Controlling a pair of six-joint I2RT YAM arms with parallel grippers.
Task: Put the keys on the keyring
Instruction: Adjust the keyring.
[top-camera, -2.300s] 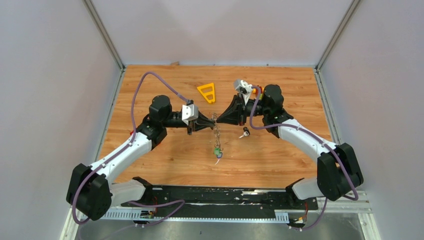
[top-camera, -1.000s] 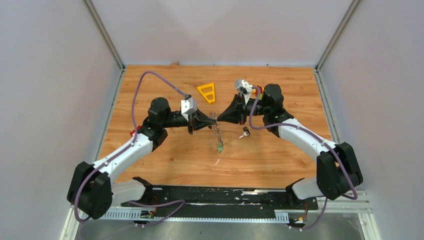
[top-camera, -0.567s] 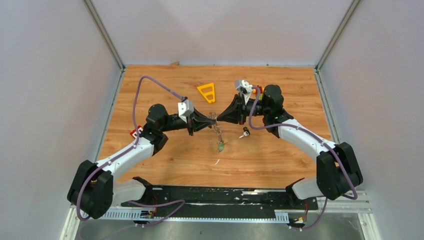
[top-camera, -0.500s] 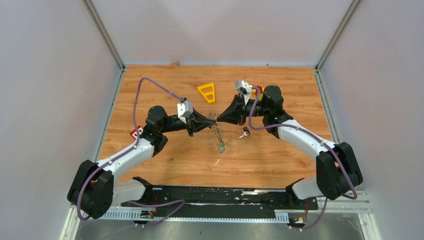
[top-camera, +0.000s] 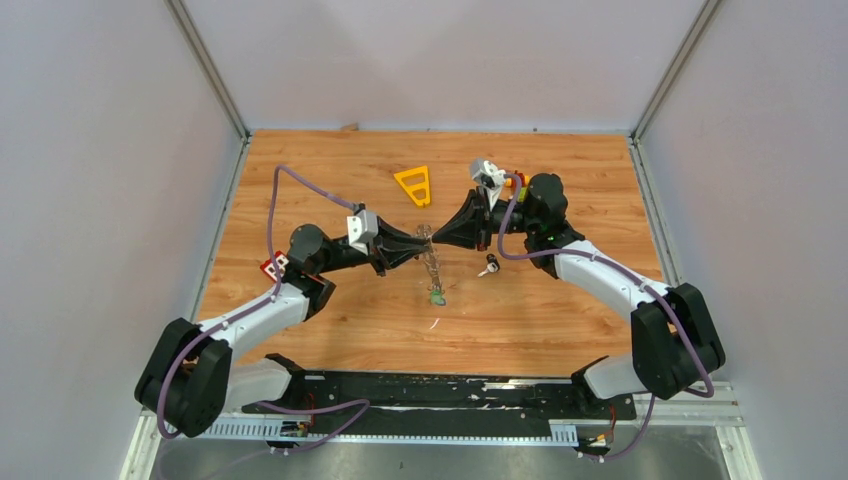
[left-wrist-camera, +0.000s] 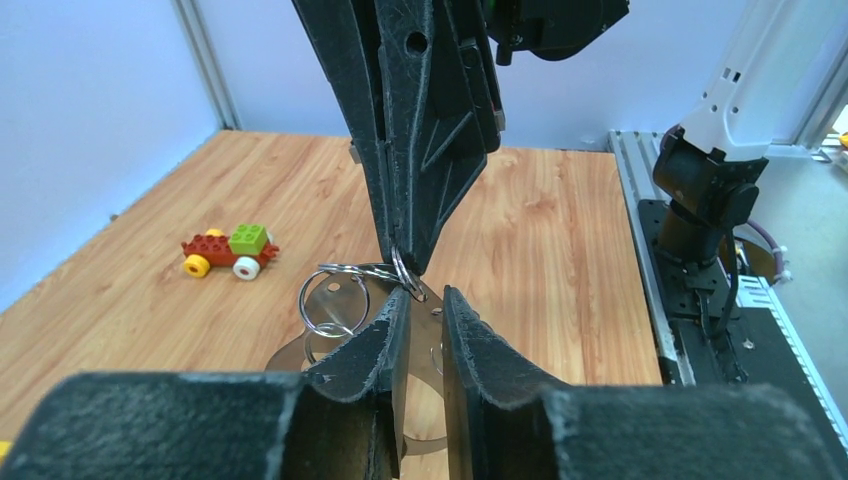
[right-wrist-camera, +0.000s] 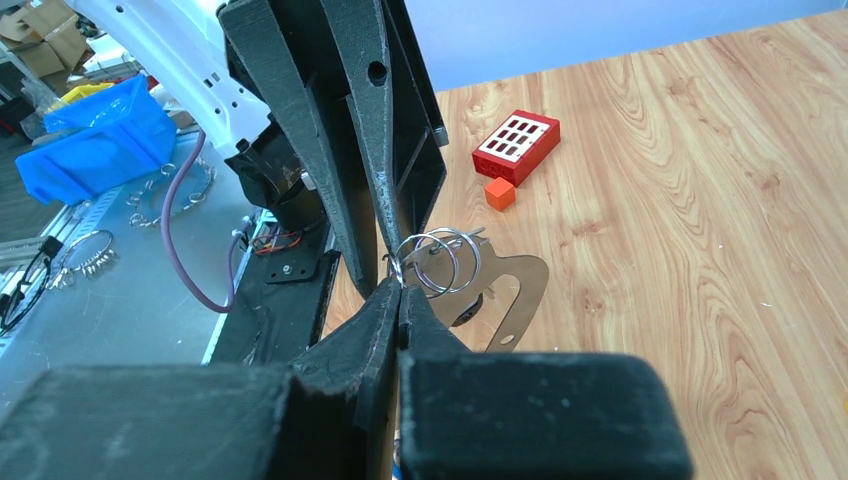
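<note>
Top view, right gripper (top-camera: 434, 238): I see it closed, its tip in the air over the middle of the desk (top-camera: 330, 170).
Top view, left gripper (top-camera: 420, 240): it faces the right gripper tip to tip, very near.
Top view, keyring (top-camera: 432, 262): it hangs from the right gripper's tip, with the green-tagged key (top-camera: 437, 296) at the low end.
Top view, black-tagged key (top-camera: 489, 265): it lies on the desk just beside the right gripper, on the near side.
Top view, yellow triangle (top-camera: 413, 185): on the desk, near the right gripper's tip, on the far side.
Left wrist view, left gripper (left-wrist-camera: 425, 300): the jaws stand a little apart, and I see nothing pinched.
Left wrist view, right gripper (left-wrist-camera: 402, 265): it comes from above, its jaws shut on the wire rings (left-wrist-camera: 345, 268). The flat silver keyring (left-wrist-camera: 295, 350) is under them.
Left wrist view, toy car (left-wrist-camera: 228, 250): on the desk, well apart to the left of the right gripper.
Right wrist view, right gripper (right-wrist-camera: 400, 292): the jaws are pressed together on the wire rings (right-wrist-camera: 452, 234). The keyring (right-wrist-camera: 525, 290) is just to the right.
Right wrist view, left gripper (right-wrist-camera: 385, 255): opposite the right gripper, with a narrow slit between its jaws.
Right wrist view, red block (right-wrist-camera: 515, 145) and orange cube (right-wrist-camera: 500, 193): on the desk beyond the right gripper.
</note>
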